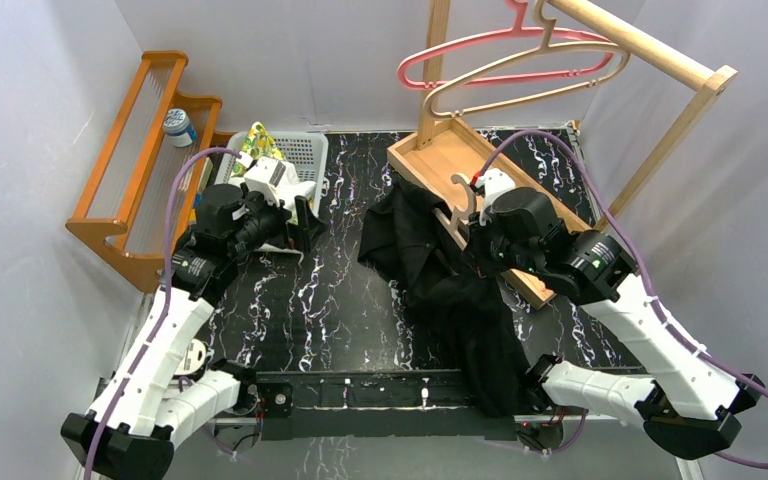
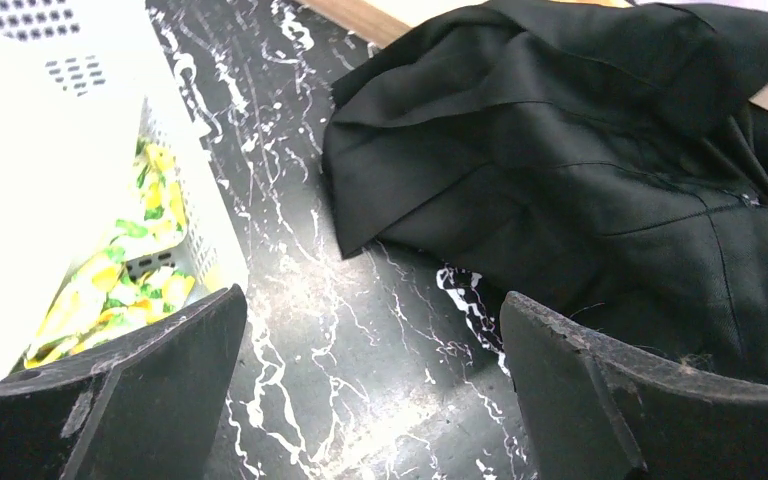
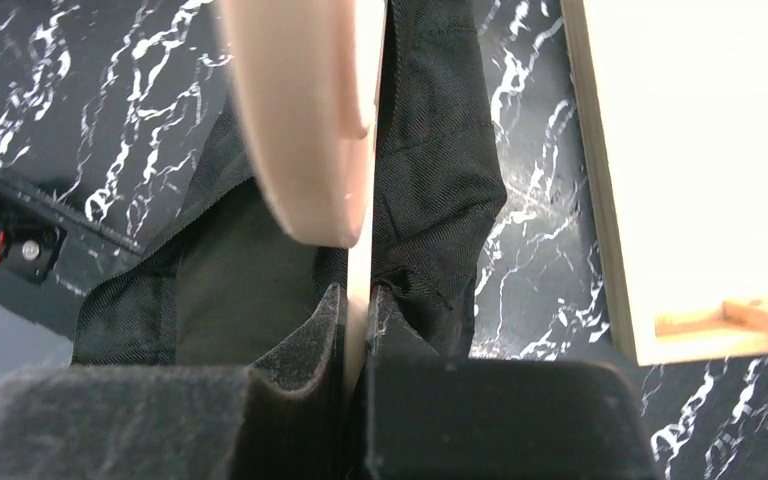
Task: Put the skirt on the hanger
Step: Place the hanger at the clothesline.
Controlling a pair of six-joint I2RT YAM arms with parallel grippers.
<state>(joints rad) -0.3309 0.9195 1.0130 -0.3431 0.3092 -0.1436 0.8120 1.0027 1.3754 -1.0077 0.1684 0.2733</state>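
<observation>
My right gripper (image 3: 355,312) is pinched tight on the wooden hanger (image 3: 305,110); the skirt (image 1: 450,290) lies bunched around it, spilling across the table (image 1: 340,300) toward the near edge; my left gripper (image 2: 372,305) hangs spread wide and empty beside the basket (image 2: 60,150); if I lift now, the trailing cloth's weight could drag the skirt off.

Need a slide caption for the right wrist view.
Right gripper, fingers shut on the wooden hanger, black skirt bunched either side of it, above the marble table.
</observation>
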